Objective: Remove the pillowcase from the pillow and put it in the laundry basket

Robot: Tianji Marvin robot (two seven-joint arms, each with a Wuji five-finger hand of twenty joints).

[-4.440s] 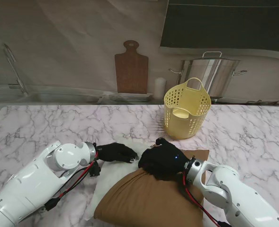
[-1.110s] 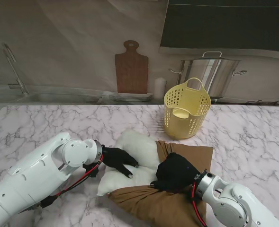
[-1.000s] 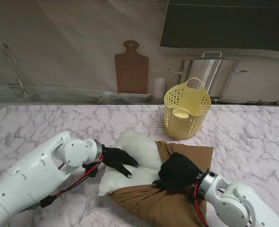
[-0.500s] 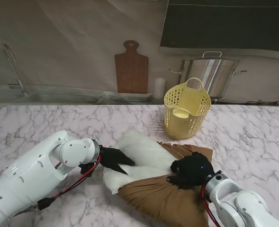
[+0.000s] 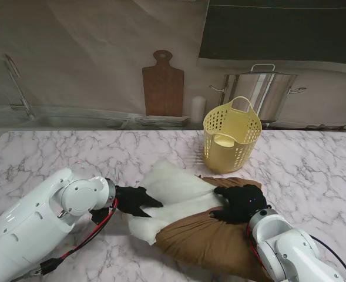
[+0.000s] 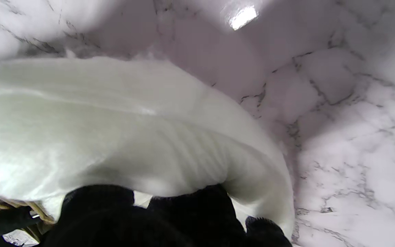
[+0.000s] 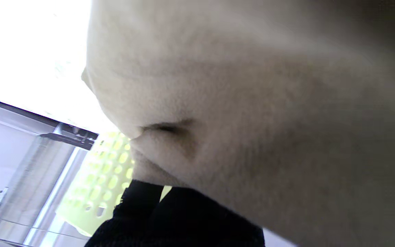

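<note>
1. Since the earlier shots the right hand [image 5: 242,204] has dragged the brown pillowcase [image 5: 205,241] to its right, so more of the white pillow [image 5: 175,191] sticks out on the far-left end now. The left hand [image 5: 133,200] has slid back a bit too, toward its own arm.

2. Stand view: the pillow lies at an angle on the marble table [image 5: 55,153], with its near-right half inside the pillowcase. The left hand's fingers are clamped on the pillow's bare left edge. The right hand is part open on the pillowcase's open end, right where brown meets white. The yellow laundry basket [image 5: 232,138] stands farther from the robot, close to the pillow's far corner but apart from it. A wooden cutting board [image 5: 163,85] and a steel pot [image 5: 264,91] sit at the back wall.

3. Left wrist view: black fingers [image 6: 190,212] pinch the pillow [image 6: 115,130], which is lifted a bit off the table [image 6: 355,103].

4. Right wrist view: pale-looking cloth [image 7: 252,120] fills most of the frame, the black hand [image 7: 170,219] is part open at its fold, and the basket [image 7: 98,178] shows blurry behind it.
</note>
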